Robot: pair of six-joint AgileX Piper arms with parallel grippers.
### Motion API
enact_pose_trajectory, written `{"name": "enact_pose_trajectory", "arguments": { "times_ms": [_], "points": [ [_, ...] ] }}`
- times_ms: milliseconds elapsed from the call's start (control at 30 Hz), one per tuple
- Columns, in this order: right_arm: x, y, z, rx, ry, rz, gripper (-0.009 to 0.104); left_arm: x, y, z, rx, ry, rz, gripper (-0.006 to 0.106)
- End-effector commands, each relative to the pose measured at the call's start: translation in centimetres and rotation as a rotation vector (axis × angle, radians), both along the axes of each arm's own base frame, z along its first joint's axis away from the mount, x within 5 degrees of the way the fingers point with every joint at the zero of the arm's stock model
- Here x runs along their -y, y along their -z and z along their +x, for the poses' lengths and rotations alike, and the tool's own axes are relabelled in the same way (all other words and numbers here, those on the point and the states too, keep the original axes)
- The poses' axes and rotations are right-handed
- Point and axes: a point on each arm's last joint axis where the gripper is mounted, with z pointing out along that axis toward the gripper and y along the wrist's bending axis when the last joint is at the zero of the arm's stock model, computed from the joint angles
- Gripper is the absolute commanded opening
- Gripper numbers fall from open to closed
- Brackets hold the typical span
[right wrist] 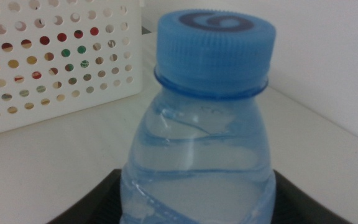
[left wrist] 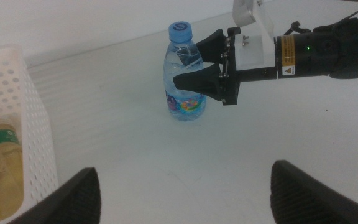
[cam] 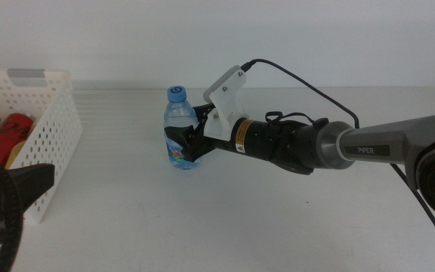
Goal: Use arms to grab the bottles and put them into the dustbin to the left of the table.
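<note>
Water bottle [cam: 180, 128] upright mid-table [cam: 225, 219], right of dustbin [cam: 51, 143]. Right gripper [cam: 189, 139] brackets its waist, apparently clamped, contact half hidden; low grip steadies carry. Left gripper [left wrist: 182, 193] spread wide, waiting near dustbin.

The right arm [cam: 331, 143] is built of black cylindrical segments with a grey link marked "PIPER". A yellow label is borne near the wrist, where a white bracket [cam: 225, 98] is fitted and fed by a black cable [cam: 308, 87]. The right tool [left wrist: 201, 78] is black, with wedge-shaped jaws. The left tool [left wrist: 185, 196] is seen as dark rounded jaws.
</note>
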Motion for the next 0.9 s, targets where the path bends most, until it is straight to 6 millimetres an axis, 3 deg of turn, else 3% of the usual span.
{"name": "enact_pose_trajectory", "arguments": {
  "times_ms": [0,33,67,100,200,300,433,867],
  "points": [
    [-0.29,-5.85,-0.13,0.143,-0.039,0.163,0.002,0.07,-1.37,0.18,0.075,-0.012,-0.054,0.09],
    [-0.32,-5.81,-0.17,0.14,-0.045,0.159,0.031,0.07,-1.37,0.18,0.075,-0.012,-0.054,0.09],
    [-0.32,-5.83,-0.17,0.141,-0.045,0.162,0.036,0.07,-1.37,0.18,0.075,-0.012,-0.054,0.09],
    [-0.36,-5.92,-0.24,0.148,-0.053,0.169,0.052,0.07,-1.37,0.18,0.075,-0.012,-0.054,0.09],
    [-0.34,-6.08,-0.27,0.15,-0.054,0.17,0.071,0.07,-1.37,0.18,0.075,-0.012,-0.054,0.09],
    [-0.34,-6.16,-0.29,0.152,-0.055,0.175,0.082,0.07,-1.37,0.18,0.075,-0.012,-0.054,0.09],
    [-0.38,-6.31,-0.37,0.13,-0.063,0.208,0.085,0.07,-1.37,0.18,0.075,-0.012,-0.054,0.09],
    [-0.56,-6.09,-0.72,0.052,-0.105,0.223,0.075,0.07,-1.37,0.18,0.075,-0.012,-0.054,0.09]
  ]
}}
